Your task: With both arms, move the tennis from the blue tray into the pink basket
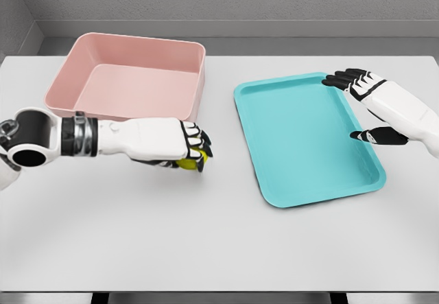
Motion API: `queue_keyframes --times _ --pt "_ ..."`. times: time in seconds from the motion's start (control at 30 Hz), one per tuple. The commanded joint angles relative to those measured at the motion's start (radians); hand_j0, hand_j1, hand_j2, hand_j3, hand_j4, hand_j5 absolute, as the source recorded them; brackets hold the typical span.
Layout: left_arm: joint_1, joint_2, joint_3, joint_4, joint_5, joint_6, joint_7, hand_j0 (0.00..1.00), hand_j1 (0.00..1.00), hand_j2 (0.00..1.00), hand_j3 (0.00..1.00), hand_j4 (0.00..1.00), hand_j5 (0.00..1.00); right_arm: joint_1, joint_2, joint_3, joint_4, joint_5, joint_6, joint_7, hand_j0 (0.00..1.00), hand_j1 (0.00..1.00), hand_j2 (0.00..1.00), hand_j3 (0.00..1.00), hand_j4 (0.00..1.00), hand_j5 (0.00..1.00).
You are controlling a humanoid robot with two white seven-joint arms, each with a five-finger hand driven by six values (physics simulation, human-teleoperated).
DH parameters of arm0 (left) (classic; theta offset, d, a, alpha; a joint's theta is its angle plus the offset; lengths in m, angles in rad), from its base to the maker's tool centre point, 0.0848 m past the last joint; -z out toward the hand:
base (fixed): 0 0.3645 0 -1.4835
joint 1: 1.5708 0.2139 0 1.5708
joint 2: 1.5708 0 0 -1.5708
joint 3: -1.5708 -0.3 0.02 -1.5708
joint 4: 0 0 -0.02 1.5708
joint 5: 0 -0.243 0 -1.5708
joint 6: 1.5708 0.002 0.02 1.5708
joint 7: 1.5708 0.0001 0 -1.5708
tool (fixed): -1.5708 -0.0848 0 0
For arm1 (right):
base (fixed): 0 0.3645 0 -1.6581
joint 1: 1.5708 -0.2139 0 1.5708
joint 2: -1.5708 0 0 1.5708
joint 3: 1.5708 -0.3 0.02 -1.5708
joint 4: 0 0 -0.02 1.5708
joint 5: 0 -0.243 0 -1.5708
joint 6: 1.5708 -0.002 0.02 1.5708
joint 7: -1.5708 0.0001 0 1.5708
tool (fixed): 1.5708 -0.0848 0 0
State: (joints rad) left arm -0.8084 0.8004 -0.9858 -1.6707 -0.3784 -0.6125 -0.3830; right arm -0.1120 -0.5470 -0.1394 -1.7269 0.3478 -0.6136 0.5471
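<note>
- Yellow-green tennis ball [186,162]: located under the curled black-tipped fingers [195,141] of the left hand [180,146]; only a sliver of it shows beneath the palm and between the fingertips.
- Left hand: fingers closed around the ball, forearm reaching in from the left edge, positioned above the plain white table [206,249] just in front of the basket's near right corner.
- Pink rectangular plastic basket [62,77]: stands at the rear left of the table, interior bare.
- Turquoise rectangular shallow tray [302,139]: lies right of centre, slightly skewed, well apart from the ball.
- Right hand [367,105]: over the tray's right rim, fingers extended and spread, thumb out, grasping nothing.
- Markings: no legible brand, label or writing on any item.
</note>
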Motion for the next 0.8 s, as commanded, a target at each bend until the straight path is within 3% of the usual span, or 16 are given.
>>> queue_keyframes --times 0.0,0.43,0.77 --pt "-0.002 0.01 0.009 -0.001 0.016 0.002 0.001 0.53 0.53 0.53 0.53 0.53 0.53 0.0 -0.001 0.0 0.0 -0.007 0.003 -0.001 1.0 1.0 1.0 1.0 1.0 1.0" --pt "-0.035 0.017 0.064 0.028 0.044 0.002 0.001 0.53 0.53 0.53 0.53 0.53 0.53 0.0 -0.001 0.0 0.0 -0.007 0.003 0.001 1.0 1.0 1.0 1.0 1.0 1.0" --pt "-0.087 0.002 0.067 0.141 0.065 0.002 0.001 0.53 0.53 0.53 0.53 0.53 0.53 0.0 -0.001 0.0 0.0 -0.007 0.003 -0.001 1.0 1.0 1.0 1.0 1.0 1.0"
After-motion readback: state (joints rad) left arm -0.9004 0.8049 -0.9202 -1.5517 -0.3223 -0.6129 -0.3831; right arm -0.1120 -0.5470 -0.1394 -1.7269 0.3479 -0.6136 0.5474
